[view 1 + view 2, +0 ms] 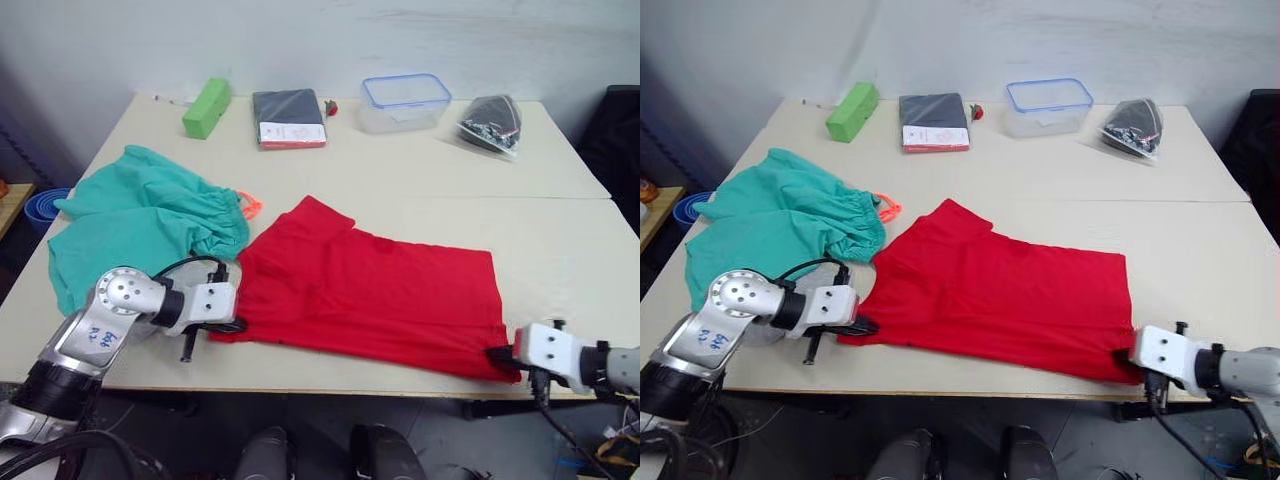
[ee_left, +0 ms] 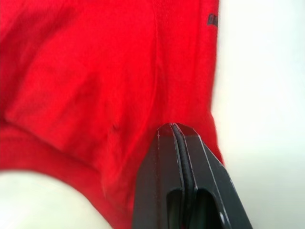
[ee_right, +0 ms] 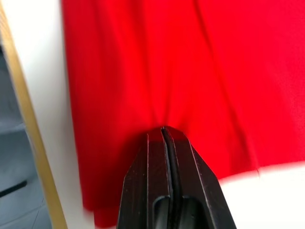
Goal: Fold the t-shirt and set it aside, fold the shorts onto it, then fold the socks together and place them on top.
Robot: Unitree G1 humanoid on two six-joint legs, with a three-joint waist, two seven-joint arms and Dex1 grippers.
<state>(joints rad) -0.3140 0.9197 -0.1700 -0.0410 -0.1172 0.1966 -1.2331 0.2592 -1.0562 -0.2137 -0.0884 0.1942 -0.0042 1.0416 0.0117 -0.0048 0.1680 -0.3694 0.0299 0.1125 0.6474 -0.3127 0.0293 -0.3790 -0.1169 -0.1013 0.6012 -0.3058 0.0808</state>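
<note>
**Desk:** What lies on the table [image 1: 560, 250]?

**Photographer:** The t-shirt [image 1: 380, 295] lies flat across the middle of the near half, folded lengthwise into a broad red shape running from left to right. Its near edge sits close to the table's front edge.

**Desk:** And the arms?

**Photographer:** The left gripper [image 1: 232, 324] is at the shirt's near-left corner. In the left wrist view its fingers [image 2: 164, 162] are pressed together with red cloth pinched between them. The right gripper [image 1: 497, 353] is at the near-right corner, at the table's front edge. Its fingers [image 3: 152, 162] are likewise pressed together on a fold of the shirt, the cloth gathering into creases at the tips.

**Desk:** The other garments?

**Photographer:** The shorts [image 1: 140, 225] lie bunched on the left side of the table, just beside the shirt's left end, their orange drawstring [image 1: 249, 203] showing at the gathered waist.

**Desk:** Anything along the back?

**Photographer:** From left to right along the far edge: a green block [image 1: 207, 107], a dark folded packet [image 1: 288, 117] with a white label, a clear tub [image 1: 405, 102] with a blue-rimmed lid, and a clear bag [image 1: 493, 122] of dark items. All stand well apart from the shirt.
</note>
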